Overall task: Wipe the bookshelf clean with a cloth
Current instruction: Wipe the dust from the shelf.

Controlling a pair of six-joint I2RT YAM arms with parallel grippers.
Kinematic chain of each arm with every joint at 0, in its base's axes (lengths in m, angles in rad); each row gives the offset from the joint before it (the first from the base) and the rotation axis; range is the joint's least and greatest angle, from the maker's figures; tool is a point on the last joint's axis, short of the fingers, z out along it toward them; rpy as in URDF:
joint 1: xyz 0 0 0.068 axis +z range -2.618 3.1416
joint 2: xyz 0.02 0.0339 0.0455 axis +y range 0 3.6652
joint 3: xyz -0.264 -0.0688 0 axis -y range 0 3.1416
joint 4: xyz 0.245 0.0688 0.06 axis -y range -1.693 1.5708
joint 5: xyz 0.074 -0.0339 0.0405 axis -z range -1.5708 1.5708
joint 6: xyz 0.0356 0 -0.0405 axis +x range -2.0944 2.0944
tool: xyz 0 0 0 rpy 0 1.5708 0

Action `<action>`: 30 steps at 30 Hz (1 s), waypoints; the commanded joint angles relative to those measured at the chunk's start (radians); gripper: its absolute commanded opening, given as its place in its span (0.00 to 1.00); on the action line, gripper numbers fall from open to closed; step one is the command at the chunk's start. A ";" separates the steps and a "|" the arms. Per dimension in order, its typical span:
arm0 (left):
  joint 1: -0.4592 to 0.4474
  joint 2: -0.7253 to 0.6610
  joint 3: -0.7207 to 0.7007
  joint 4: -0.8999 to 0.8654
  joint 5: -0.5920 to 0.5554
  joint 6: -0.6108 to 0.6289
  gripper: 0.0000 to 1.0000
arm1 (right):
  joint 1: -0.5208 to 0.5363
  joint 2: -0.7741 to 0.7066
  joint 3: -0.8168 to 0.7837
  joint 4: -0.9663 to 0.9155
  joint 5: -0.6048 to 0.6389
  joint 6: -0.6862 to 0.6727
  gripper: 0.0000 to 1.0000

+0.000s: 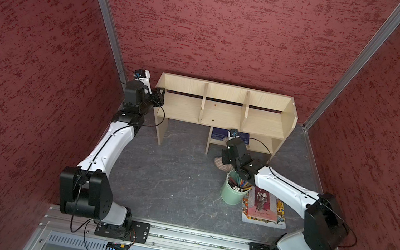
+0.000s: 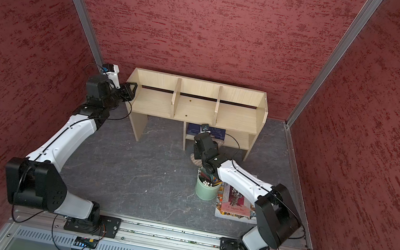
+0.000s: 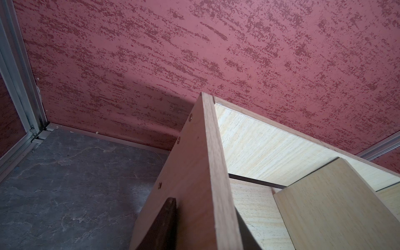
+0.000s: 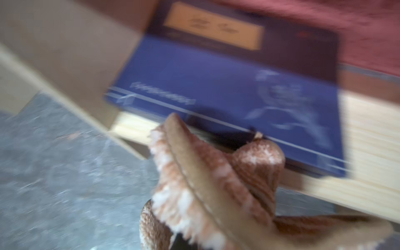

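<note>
The light wood bookshelf (image 1: 263,120) (image 2: 236,115) stands against the back wall. My left gripper (image 1: 157,97) (image 3: 205,233) is shut on its left end panel (image 3: 194,173), with a dark finger (image 3: 162,225) pressed against the outside face. The tan-brown striped cloth (image 4: 205,184) is bunched in my shut right gripper (image 1: 229,140), whose fingers it hides. That gripper is at the front edge of the small lower shelf (image 4: 368,129). Part of the cloth (image 1: 222,163) (image 2: 196,161) hangs down under the right wrist. The right wrist view is blurred.
A blue book (image 1: 219,133) (image 4: 216,86) lies on the lower shelf, right behind the cloth. A green cup of pencils (image 1: 232,192) stands under the right forearm. An illustrated magazine (image 1: 264,209) lies beside it. Red walls close in three sides.
</note>
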 commanded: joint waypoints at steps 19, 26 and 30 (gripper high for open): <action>0.005 0.004 -0.030 -0.001 0.079 -0.116 0.00 | -0.399 -0.321 0.001 -0.103 -0.070 0.045 0.00; 0.005 0.009 -0.031 0.005 0.087 -0.123 0.00 | -0.216 -0.277 0.110 -0.106 -0.103 0.030 0.00; 0.004 0.008 -0.032 0.006 0.089 -0.123 0.00 | -0.058 -0.193 0.190 -0.066 -0.087 0.018 0.00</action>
